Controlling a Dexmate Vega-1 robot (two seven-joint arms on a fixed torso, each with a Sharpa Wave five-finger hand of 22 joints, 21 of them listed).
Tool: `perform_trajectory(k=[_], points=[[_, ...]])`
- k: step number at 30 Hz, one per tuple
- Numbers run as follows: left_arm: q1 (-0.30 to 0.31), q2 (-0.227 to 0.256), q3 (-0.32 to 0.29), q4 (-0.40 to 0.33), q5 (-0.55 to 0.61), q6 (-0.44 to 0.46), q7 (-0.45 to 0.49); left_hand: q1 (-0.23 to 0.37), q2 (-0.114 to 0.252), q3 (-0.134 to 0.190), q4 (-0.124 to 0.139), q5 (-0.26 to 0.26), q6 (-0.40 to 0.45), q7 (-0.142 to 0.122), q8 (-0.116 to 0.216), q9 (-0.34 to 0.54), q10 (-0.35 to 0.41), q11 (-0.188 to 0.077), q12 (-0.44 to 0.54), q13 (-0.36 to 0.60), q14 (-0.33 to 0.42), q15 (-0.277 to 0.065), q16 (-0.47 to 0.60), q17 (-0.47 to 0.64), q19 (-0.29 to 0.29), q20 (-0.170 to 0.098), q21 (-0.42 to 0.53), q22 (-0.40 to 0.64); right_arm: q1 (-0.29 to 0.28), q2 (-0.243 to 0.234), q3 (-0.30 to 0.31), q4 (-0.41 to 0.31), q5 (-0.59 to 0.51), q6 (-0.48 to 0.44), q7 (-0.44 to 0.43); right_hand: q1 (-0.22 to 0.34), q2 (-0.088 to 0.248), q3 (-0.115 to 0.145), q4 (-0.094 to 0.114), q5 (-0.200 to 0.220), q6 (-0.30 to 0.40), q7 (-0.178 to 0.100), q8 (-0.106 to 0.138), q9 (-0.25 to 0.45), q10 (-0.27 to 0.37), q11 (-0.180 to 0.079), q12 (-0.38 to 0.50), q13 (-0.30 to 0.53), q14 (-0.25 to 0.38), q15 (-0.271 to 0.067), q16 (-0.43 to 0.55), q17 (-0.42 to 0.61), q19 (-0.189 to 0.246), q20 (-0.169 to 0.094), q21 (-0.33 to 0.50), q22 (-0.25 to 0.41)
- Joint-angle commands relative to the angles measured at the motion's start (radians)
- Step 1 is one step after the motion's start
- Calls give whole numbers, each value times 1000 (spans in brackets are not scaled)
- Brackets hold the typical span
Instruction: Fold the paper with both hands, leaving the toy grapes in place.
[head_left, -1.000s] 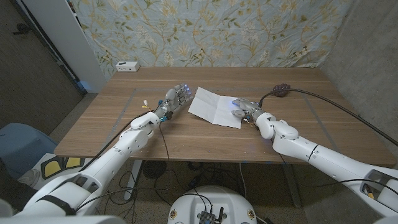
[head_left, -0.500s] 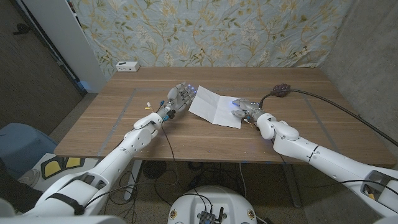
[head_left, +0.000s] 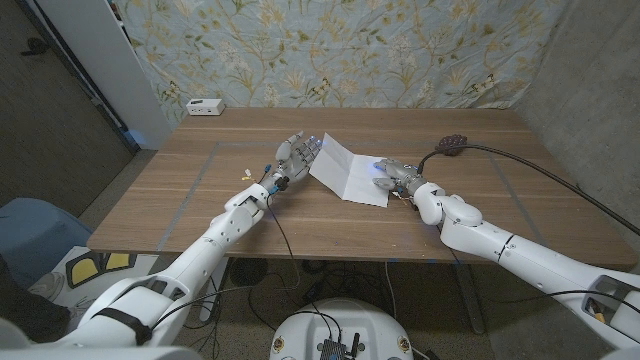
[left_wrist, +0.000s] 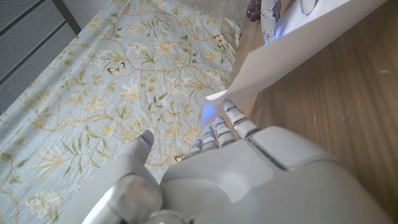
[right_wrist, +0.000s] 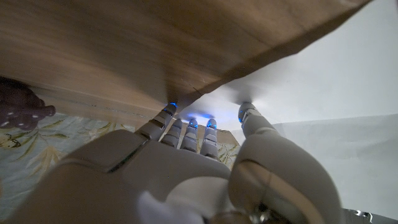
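Head view: paper (head_left: 352, 173) mid-table, left edge lifted by left hand (head_left: 299, 153), fingers spread beneath; right hand (head_left: 392, 175) pressing right edge, fingers together; grapes (head_left: 453, 144) far right.

paper (head_left: 350, 171): white, creased, left edge lifted | toy grapes (head_left: 453, 144): dark (table's right)

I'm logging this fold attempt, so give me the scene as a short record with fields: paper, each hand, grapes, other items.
paper: white sheet at mid-table, its left edge raised off the wood
left hand: left hand at the raised edge, fingers under it; a firm grip cannot be told
right hand: right hand pressing on the sheet's right side
toy grapes: dark bunch on the table, right of the paper, apart from it
other: white box at the far left corner; wooden table
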Motion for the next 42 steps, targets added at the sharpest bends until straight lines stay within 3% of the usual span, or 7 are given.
perform_trajectory(k=[1, 5, 11, 19, 29, 38, 42], points=[[-48, -37, 7, 73, -13, 38, -85, -11, 32, 3, 17, 2, -1, 22, 25, 6, 22, 6, -1, 1, 23, 13, 3, 5, 19, 12, -4, 3, -15, -9, 7, -16, 6, -8, -4, 9, -1, -5, 0, -2, 4, -5, -4, 3, 4, -6, 1, 3, 5, -34, 4, 4, 10, -3, 5, 4], [-70, -33, 20, 91, 8, 51, -97, -17, 54, 11, 33, 4, 43, 31, 33, 6, 35, 13, 0, 1, 31, 19, 4, 5, 25, 22, -4, 4, -21, -13, 11, -22, 7, -12, -9, 10, -2, -6, 1, -2, 4, -5, -4, 3, 4, -6, 2, 3, 5, -34, 4, 5, 9, -3, 5, 4], [-103, -10, 50, 100, 58, 76, -103, 16, 88, 64, 34, -2, 117, 49, 37, 6, 62, 24, 1, 0, 50, 25, 2, 1, 60, 34, 1, 2, -27, -17, 17, -28, 11, -12, -14, 12, -2, -7, 2, -2, 4, -5, -4, 3, 5, -6, 2, 3, 5, -34, 4, 5, 10, -2, 5, 4], [-140, 28, 94, 86, 140, 84, -91, 59, 87, 121, 14, 4, 181, 64, 39, 7, 94, 30, 3, 0, 78, 30, 3, -1, 87, 37, 3, 1, -29, -22, 19, -28, 12, -5, -16, 14, -2, -9, 3, -2, 6, -6, -3, 4, 9, -6, 4, 3, 9, -34, 6, 5, 11, -1, 5, 4], [-171, 50, 130, 85, 214, 54, -82, 82, 78, 163, 7, 5, 274, 46, 44, 7, 172, 17, 18, 1, 123, 23, 7, 1, 121, 26, 6, 1, -1, -34, -2, -7, -14, 32, 17, 18, -1, -10, 3, -2, 8, -5, -3, 4, 10, -5, 4, 3, 12, -35, 7, 5, 14, 0, 5, 4], [-221, 65, 178, 117, 301, -2, -120, 143, 88, 235, -39, 30, 434, 43, 57, 10, 271, 16, 27, 3, 157, 13, 0, -2, 146, 19, 2, 1, 8, -38, -5, 7, -26, 61, 38, 24, -1, -11, 3, -2, 12, -4, -2, 4, 12, -5, 5, 3, 20, -36, 9, 5, 22, 0, 8, 5], [-248, 72, 201, 130, 336, -12, -143, 210, 93, 284, -99, 59, 482, 37, 48, 11, 293, 7, 20, 3, 168, 1, -2, -2, 160, 10, -1, 0, 5, -39, -1, 8, -24, 69, 41, 26, -1, -12, 3, -2, 13, -3, -1, 4, 14, -6, 5, 3, 22, -37, 10, 5, 24, 1, 8, 5]])
